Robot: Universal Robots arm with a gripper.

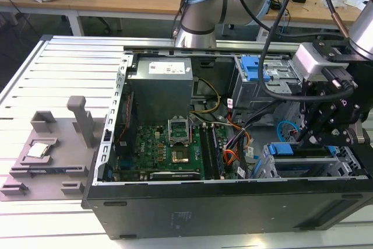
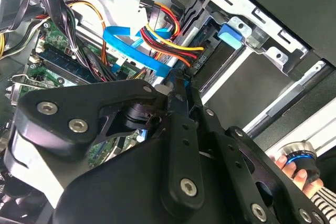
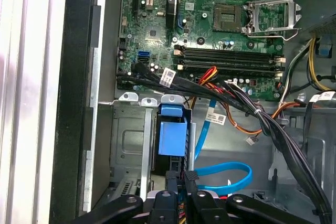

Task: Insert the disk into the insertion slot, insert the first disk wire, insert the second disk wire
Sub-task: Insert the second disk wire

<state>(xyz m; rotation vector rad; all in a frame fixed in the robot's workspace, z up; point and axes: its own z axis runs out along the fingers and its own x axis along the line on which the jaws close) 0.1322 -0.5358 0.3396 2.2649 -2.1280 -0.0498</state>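
Observation:
The disk sits inside the insertion slot (image 3: 128, 140), a low perforated metal cage at the case's front corner on the exterior view's right (image 1: 344, 164). Its blue carrier (image 3: 172, 135) shows at the bay's mouth in both wrist views (image 2: 231, 34) and in the exterior view (image 1: 288, 148). My gripper (image 2: 181, 80) hangs right at the disk's back edge, its fingers (image 3: 176, 182) pressed together on the end of a flat blue disk wire (image 2: 131, 51). Beside the fingertips, a black plug with red, yellow and orange wires (image 2: 197, 61) meets the disk's edge.
The open computer case holds a green motherboard (image 1: 169, 150), a grey power supply (image 1: 160, 88) and a taller cage with a blue clip (image 1: 253, 68). Black cable bundles (image 3: 252, 111) cross beside the bay. A person's hand (image 2: 294, 169) shows at the case's edge.

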